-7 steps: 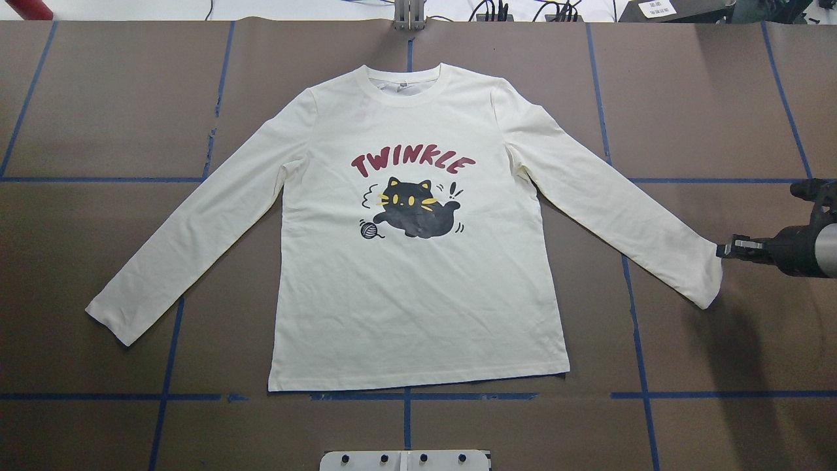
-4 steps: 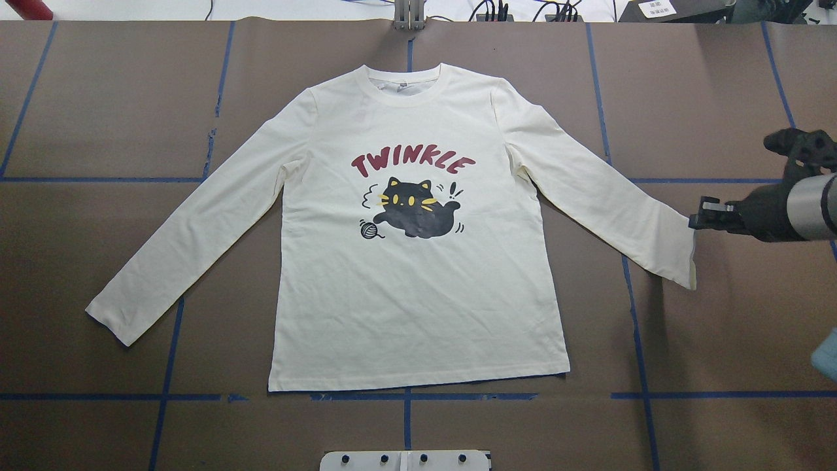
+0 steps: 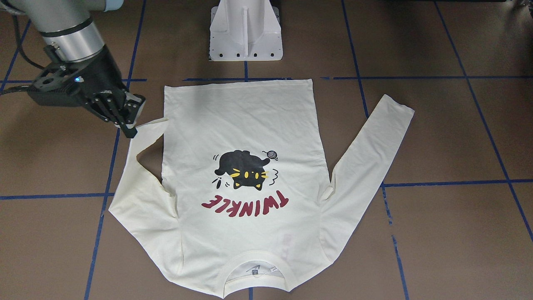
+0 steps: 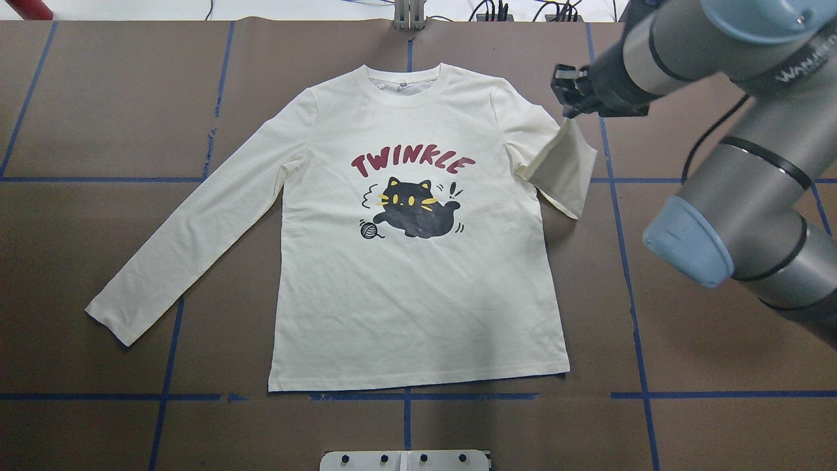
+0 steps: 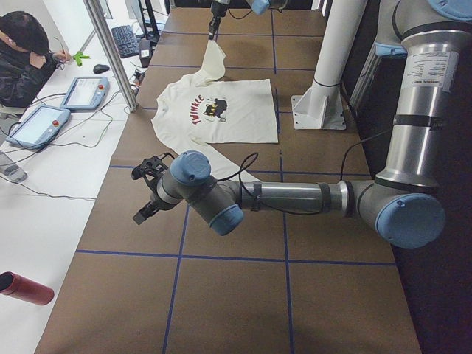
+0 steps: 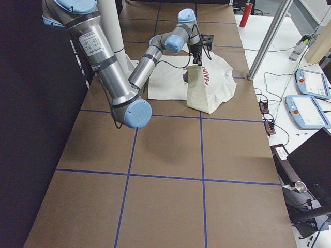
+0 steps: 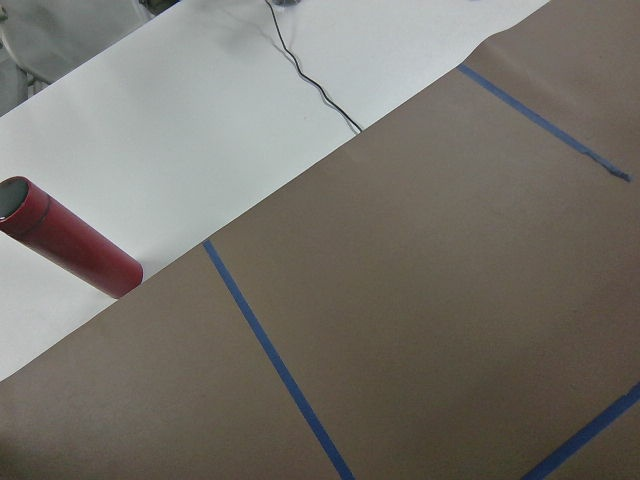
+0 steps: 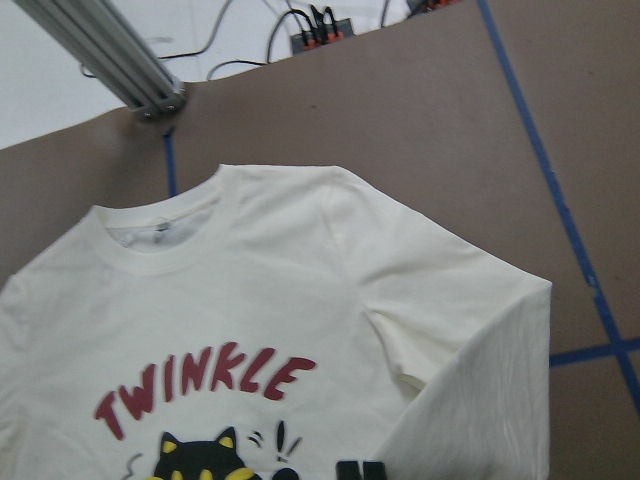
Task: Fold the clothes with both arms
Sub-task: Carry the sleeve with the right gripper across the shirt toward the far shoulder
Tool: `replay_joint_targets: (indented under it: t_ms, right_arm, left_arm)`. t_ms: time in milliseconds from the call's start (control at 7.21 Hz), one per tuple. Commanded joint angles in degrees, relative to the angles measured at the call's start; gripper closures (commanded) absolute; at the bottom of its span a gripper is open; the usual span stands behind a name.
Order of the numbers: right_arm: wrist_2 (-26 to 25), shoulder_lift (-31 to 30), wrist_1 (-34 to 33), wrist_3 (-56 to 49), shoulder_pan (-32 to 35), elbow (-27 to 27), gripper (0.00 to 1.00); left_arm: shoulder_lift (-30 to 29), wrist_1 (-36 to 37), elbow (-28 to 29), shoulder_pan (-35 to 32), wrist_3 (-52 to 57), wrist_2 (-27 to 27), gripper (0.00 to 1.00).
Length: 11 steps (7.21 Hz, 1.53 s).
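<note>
The cream long-sleeved T-shirt (image 4: 418,294) lies print-up and flat on the brown table, collar at the far side. My right gripper (image 4: 565,90) is shut on the cuff of the right sleeve (image 4: 563,167) and holds it raised beside the shirt's right shoulder, so the sleeve hangs doubled back. The front view shows the same gripper (image 3: 130,124) on the cuff. The left sleeve (image 4: 189,229) lies stretched out flat. My left gripper (image 5: 147,195) shows only in the exterior left view, low over bare table far from the shirt; I cannot tell whether it is open or shut.
The white pedestal base (image 3: 245,33) stands at the near table edge behind the hem. A red cylinder (image 7: 65,240) stands on the white bench past the table's far edge. An operator (image 5: 22,59) sits there with tablets. Blue tape lines (image 4: 405,396) cross the brown surface.
My right gripper has carried the right cuff from the table's right side up and inward to the shirt's right shoulder, lifting the sleeve and doubling it back. The shirt body has not moved.
</note>
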Motion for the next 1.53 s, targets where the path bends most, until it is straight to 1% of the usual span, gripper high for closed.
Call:
replay_joint_targets:
  t_ms: [0, 139, 277, 416, 555, 694, 832, 971, 1110, 1248, 1387]
  right_arm:
    - [-1.17, 16.97, -1.65, -2.04, -0.19, -10.09, 1.00]
    - [-1.60, 23.56, -1.48, -2.13, -0.72, -18.41, 1.00]
    - [-8.13, 28.85, -1.21, -2.13, -6.38, -25.98, 1.00]
    - [-15.68, 31.43, 1.14, -1.96, -12.70, -32.67, 1.00]
    - [-19.76, 31.54, 7.60, -1.17, -17.37, -39.08, 1.00]
    - [-24.33, 32.67, 13.06, 0.14, -20.12, -45.76, 1.00]
    - [-25.33, 37.21, 16.59, 2.07, -21.02, -54.36, 1.00]
    - [-25.43, 40.30, 19.76, 4.35, -20.94, -59.49, 1.00]
    - [-25.95, 41.20, 21.27, 7.50, -20.85, -61.28, 1.00]
    - [-26.56, 41.64, 21.29, 10.67, -20.85, -61.82, 1.00]
    - [-26.66, 42.69, 21.29, 11.13, -20.85, -63.04, 0.57]
  left_arm:
    - [0.05, 0.01, 0.29, 0.00, 0.17, 0.00, 0.00]
    - [0.05, 0.01, 0.55, 0.00, 0.17, 0.00, 0.00]
    - [0.14, 0.01, 0.55, 0.00, 0.17, 0.00, 0.00]
    - [0.14, 0.01, 0.73, 0.00, 0.26, 0.00, 0.00]
    - [0.23, 0.01, 1.16, 0.00, 0.26, 0.00, 0.00]
    - [0.32, 0.01, 1.17, 0.00, 0.26, 0.00, 0.00]
    - [0.32, 0.01, 1.17, 0.00, 0.26, 0.00, 0.00]
    - [0.32, 0.01, 1.17, 0.00, 0.26, 0.00, 0.00]
    - [0.40, 0.01, 1.17, 0.00, 0.26, 0.00, 0.00]
    - [0.40, 0.01, 1.17, 0.00, 0.26, -0.09, 0.00]
    - [0.58, 0.01, 1.17, 0.00, 0.26, 0.00, 0.00]
